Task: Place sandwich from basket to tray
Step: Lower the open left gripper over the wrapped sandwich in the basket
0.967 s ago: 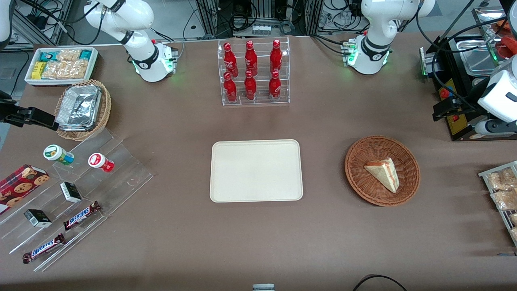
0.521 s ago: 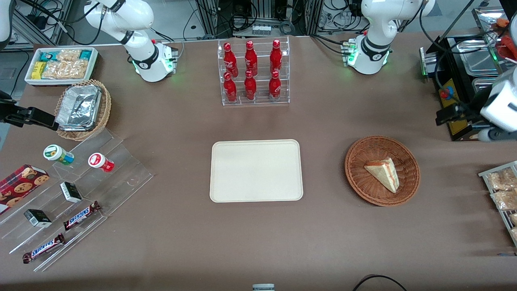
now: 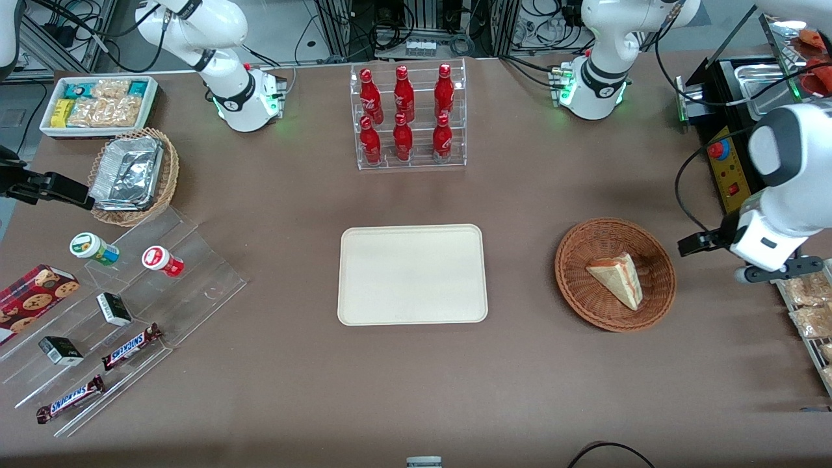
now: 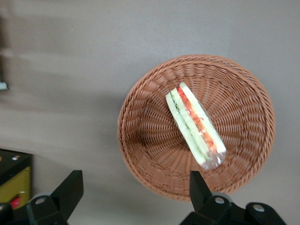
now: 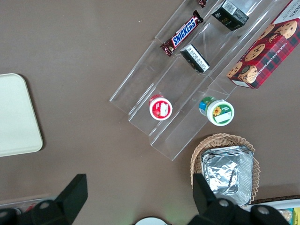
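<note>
The sandwich, a pale wedge with a red and light filling stripe, lies in the round reddish-brown basket. The cream-white tray sits flat mid-table with nothing on it, beside the basket toward the parked arm's end. My left gripper hangs above the table beside the basket, toward the working arm's end. It is open and holds nothing; the wrist view shows the basket's rim between its spread black fingers, well below them.
A wire rack of snack packets lies just under the gripper's outer side. A black appliance stands farther from the front camera. A clear rack of red bottles stands farther off than the tray. Acrylic steps with snacks occupy the parked arm's end.
The left arm has swung down from beside the black appliance toward the front camera, and is still moving toward the basket. The sandwich, basket and tray have not moved.
</note>
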Available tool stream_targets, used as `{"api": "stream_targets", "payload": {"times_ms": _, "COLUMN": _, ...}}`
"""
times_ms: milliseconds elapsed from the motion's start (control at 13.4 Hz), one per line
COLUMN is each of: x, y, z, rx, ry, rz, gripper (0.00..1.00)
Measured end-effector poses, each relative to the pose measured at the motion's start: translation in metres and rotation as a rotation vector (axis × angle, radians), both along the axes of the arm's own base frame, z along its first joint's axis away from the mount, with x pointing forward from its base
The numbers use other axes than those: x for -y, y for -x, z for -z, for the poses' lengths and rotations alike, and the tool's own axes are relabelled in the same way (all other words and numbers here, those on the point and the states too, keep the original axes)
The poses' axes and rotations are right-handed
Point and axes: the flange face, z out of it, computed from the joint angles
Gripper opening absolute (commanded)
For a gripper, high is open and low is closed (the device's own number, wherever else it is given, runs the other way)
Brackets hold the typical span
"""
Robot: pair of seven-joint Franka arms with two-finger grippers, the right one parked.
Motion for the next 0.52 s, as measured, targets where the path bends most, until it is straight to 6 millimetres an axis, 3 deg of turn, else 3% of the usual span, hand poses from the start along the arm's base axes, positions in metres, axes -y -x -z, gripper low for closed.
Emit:
{"api": "stream_targets", "payload": {"times_ms": 298, "x": 0.008, "y": 0.015, "z": 0.045, "rx": 0.036, "ry": -0.007, "rz": -0.172, "gripper": 1.0}}
{"api": "stream_targets", "payload": {"times_ms": 521, "x": 0.02, "y": 0.021, "z": 0.063, "rx": 0.068, "ry": -0.006, "rz": -0.252, "gripper": 1.0}}
